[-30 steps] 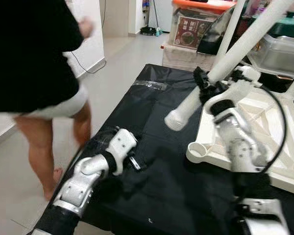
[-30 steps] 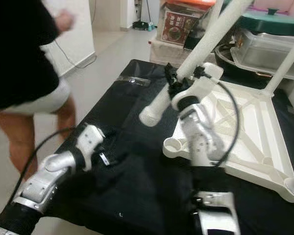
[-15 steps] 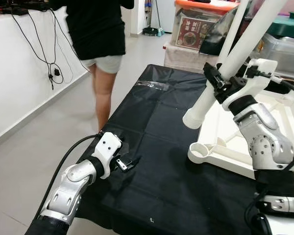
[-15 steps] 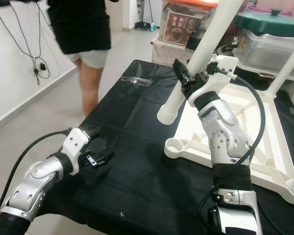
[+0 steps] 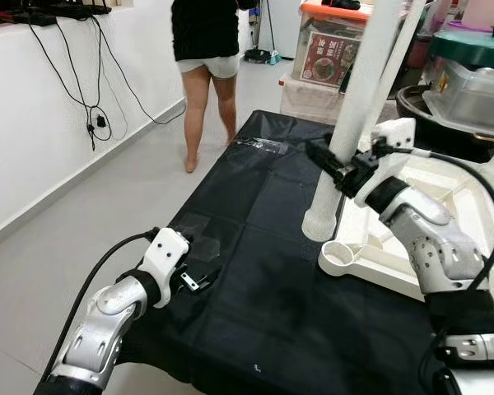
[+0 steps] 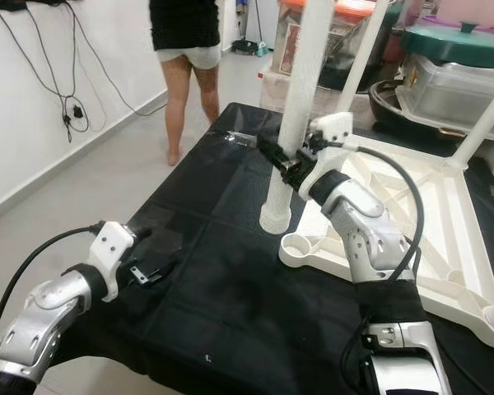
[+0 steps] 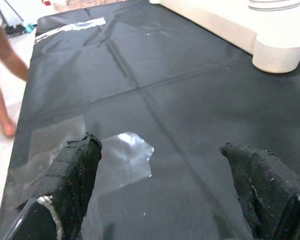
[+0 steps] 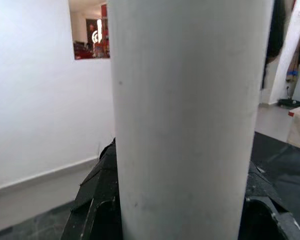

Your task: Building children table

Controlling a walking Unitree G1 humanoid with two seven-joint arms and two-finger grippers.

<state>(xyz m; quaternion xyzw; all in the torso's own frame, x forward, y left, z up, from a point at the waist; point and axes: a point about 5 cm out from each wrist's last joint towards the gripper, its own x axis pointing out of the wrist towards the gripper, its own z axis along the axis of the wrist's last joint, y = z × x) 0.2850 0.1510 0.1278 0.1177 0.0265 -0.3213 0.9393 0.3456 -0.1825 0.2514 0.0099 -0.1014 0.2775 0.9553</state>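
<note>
My right gripper (image 5: pixel 336 167) is shut on a white table leg (image 5: pixel 350 123), which stands almost upright. In the right wrist view the leg (image 8: pixel 190 115) sits between the black fingers (image 8: pixel 97 200). Its lower end (image 6: pixel 276 218) is in the air near the round corner socket (image 6: pixel 295 243) of the upside-down white tabletop (image 6: pixel 412 239). My left gripper (image 5: pixel 193 278) hangs open low over the cloth near the table's left edge, with nothing between its fingers (image 7: pixel 77 170).
A person (image 5: pixel 206 49) stands on the floor beyond the table's far left corner. Three fitted legs (image 6: pixel 477 123) rise from the tabletop. Storage boxes (image 5: pixel 329 58) and a green-lidded pot (image 6: pixel 457 41) crowd the back. Clear tape patches (image 7: pixel 125 160) lie on the cloth (image 5: pixel 263 247). Cables hang on the left wall.
The leg has swung from slanted to nearly upright and its lower end has come closer to the corner socket. The person has walked farther away. My left gripper has drawn back slightly.
</note>
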